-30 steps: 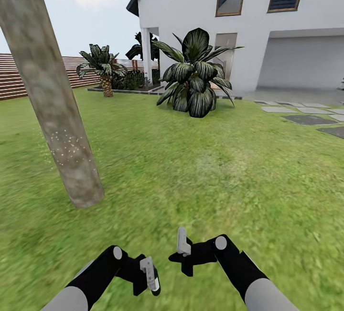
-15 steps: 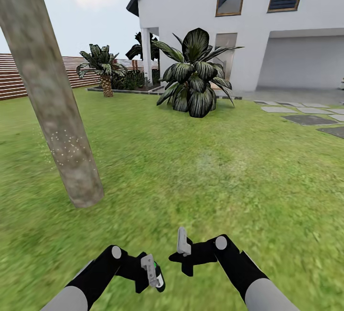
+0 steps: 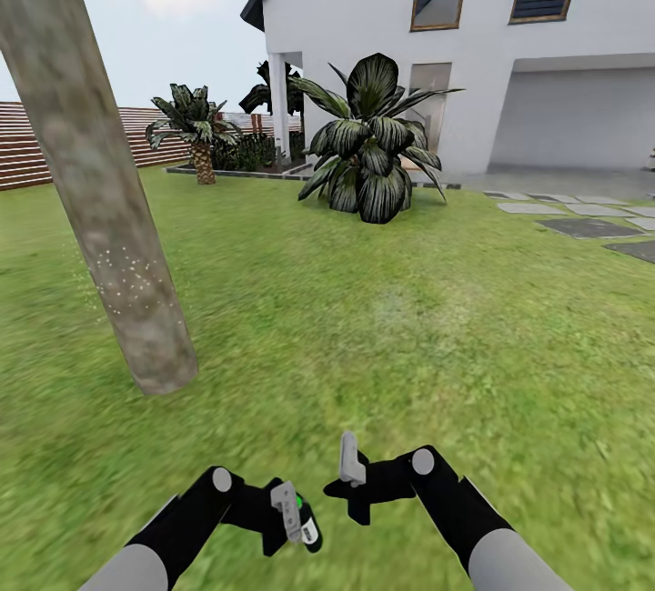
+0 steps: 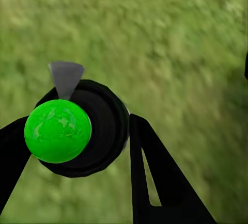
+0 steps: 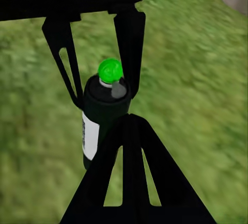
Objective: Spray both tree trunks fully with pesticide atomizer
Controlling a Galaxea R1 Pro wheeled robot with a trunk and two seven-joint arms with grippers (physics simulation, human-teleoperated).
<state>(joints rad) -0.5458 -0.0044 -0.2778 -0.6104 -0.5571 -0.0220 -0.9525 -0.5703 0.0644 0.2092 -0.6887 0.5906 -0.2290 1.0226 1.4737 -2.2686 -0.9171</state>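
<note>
On my head camera the pesticide atomizer (image 3: 306,523) is only a sliver of black body, white label and green cap tucked in my left gripper (image 3: 293,518), low over the grass (image 3: 382,318) and to the near right of the tree trunk (image 3: 95,200). The left wrist camera looks straight down on it: the round green cap (image 4: 57,130) sits on the black body (image 4: 103,126), a grey nozzle (image 4: 66,77) points away, and the dark fingers (image 4: 155,177) sit on either side. The right wrist camera gives me the side view, with the bottle (image 5: 103,118) upright between the left gripper's two fingers (image 5: 129,43), which press on its shoulder, so the left hand is closed around it. My right gripper (image 3: 350,473) hangs just beside the left one; its pale housing (image 3: 347,456) stands up, and I cannot tell how far it is spread from these pictures.

The trunk carries a patch of pale speckles (image 3: 127,277) partway up. Beyond it stand a short palm (image 3: 196,132), the slatted fence (image 3: 23,145), a broad-leaved shrub (image 3: 368,155) and the white house (image 3: 473,55).

Against a second ago, the atomizer now peeks out from behind the left gripper, where earlier less of it showed; the arms have barely shifted.
</note>
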